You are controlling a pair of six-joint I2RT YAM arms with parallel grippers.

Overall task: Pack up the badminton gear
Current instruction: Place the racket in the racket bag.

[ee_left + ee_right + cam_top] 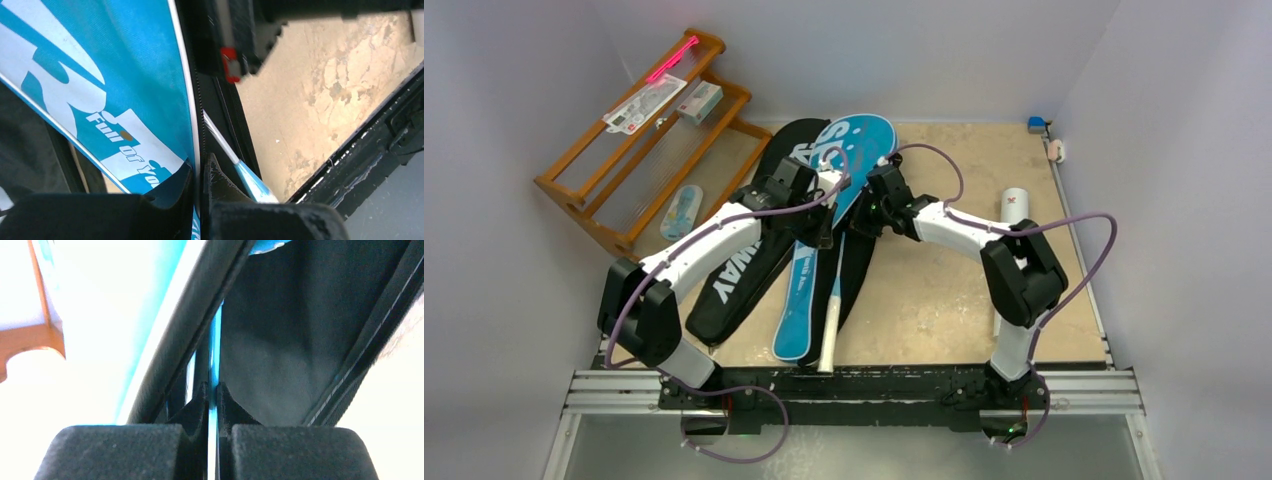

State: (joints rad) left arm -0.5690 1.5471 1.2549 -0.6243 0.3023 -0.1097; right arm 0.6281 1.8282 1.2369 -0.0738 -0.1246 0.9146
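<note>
The blue "SKY…" cover [864, 140] lies lengthwise mid-table, partly over the black "SKYWAY" cover [729, 290]. My left gripper [824, 218] is shut on the blue cover's white-trimmed edge [192, 100]. My right gripper [871, 205] is shut on a light-blue racket's thin shaft, beside the cover's black lining [280, 340]. The racket's shaft [240, 170] runs beside the left fingers [220, 180]. Its white handle [828, 345] sticks out toward the near edge. The white tube [1014, 205] lies at the right, partly behind the right arm. No shuttlecock is clearly in view.
The wooden rack [584, 190] stands at the back left, carrying small packaged items and a pink stick [672, 58]. A small pale object [1056, 150] and a blue one [1036, 123] sit in the far right corner. The black base rail [854, 380] borders the near edge.
</note>
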